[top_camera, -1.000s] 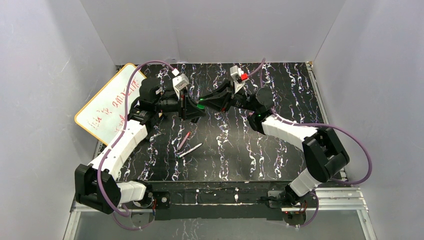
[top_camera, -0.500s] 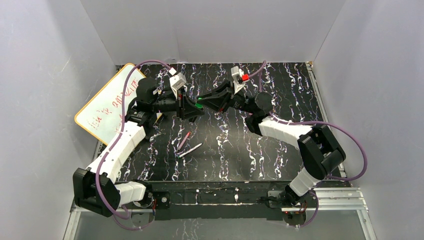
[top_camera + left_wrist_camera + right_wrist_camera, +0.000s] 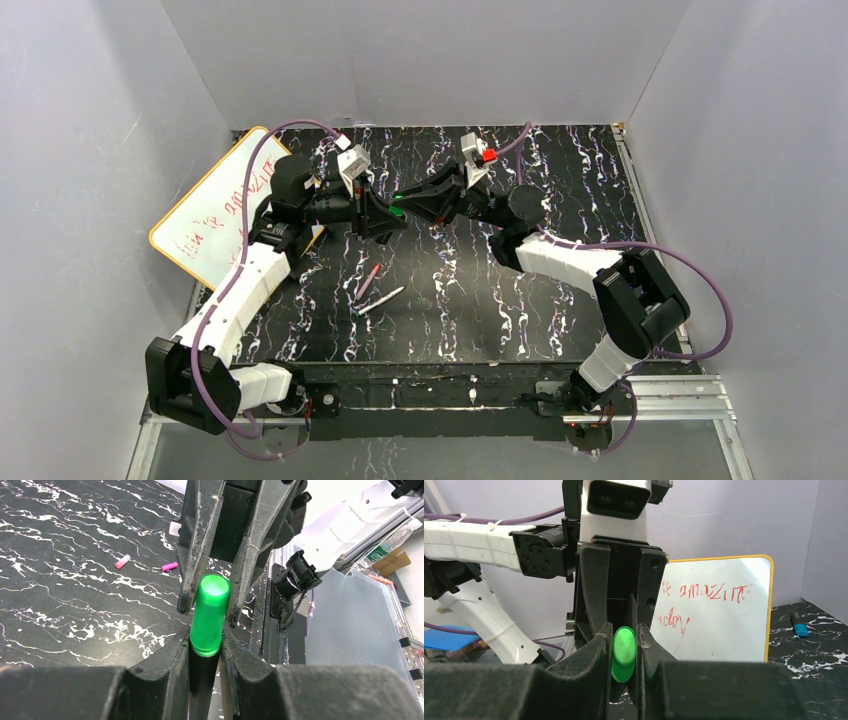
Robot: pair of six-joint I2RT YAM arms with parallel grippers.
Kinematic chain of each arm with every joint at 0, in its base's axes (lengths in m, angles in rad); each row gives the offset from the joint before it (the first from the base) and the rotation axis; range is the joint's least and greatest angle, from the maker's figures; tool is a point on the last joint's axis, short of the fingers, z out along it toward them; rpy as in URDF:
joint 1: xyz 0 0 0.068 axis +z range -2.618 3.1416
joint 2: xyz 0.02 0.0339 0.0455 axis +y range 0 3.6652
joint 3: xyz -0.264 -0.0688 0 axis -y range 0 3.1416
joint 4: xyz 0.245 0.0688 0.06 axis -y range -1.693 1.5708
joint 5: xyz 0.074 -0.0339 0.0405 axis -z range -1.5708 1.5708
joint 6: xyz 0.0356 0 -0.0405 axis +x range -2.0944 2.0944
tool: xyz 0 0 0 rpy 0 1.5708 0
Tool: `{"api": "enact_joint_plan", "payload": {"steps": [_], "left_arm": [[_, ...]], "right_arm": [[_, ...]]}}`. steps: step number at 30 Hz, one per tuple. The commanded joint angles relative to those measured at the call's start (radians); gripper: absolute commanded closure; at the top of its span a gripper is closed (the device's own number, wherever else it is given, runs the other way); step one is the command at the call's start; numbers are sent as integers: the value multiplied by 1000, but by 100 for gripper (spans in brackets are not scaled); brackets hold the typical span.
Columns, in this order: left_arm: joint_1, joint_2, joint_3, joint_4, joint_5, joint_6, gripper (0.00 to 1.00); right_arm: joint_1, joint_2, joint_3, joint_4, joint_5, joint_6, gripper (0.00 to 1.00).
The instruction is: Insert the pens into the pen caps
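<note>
Looking toward twelve o'clock, you see left jaws clenching the black pen (image 3: 202, 690), right jaws pinching its green cap (image 3: 210, 615).

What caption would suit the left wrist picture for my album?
Left hand holding a thick black pen, right hand gripping the stubby green plastic cap.

- Green cap (image 3: 210, 612): translucent, on the end of the black pen (image 3: 202, 677); both held clear of the worktop (image 3: 590, 175).
- Magenta pen (image 3: 367, 281) and white-grey pen (image 3: 381, 300): flat on the worktop, just beside each other, on the near side of the green cap.
- Magenta cap (image 3: 169, 566) and pale pink cap (image 3: 122, 561): loose and lying flat, left of the green cap in the left wrist view.
</note>
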Motion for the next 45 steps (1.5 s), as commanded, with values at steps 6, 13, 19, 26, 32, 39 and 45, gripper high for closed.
{"api": "enact_joint_plan", "payload": {"steps": [6, 13, 19, 26, 32, 39, 45], "left_arm": [[15, -102, 190, 296, -104, 38, 100], [15, -132, 68, 277, -107, 18, 100], [15, -131, 10, 195, -128, 70, 100], [12, -104, -74, 215, -138, 71, 100], [13, -80, -93, 231, -166, 85, 100], [14, -36, -91, 391, -189, -12, 100], [15, -1, -133, 656, -143, -228, 100]], "right_arm": [[150, 94, -81, -444, -404, -21, 79], [140, 81, -13, -435, -275, -45, 70], [121, 82, 14, -338, -206, -19, 50], [28, 32, -75, -115, -160, 81, 37], [-34, -37, -202, -3, -161, 109, 36], [-37, -50, -311, 125, -193, 174, 37], [-38, -18, -332, 283, -119, 210, 37]]}}
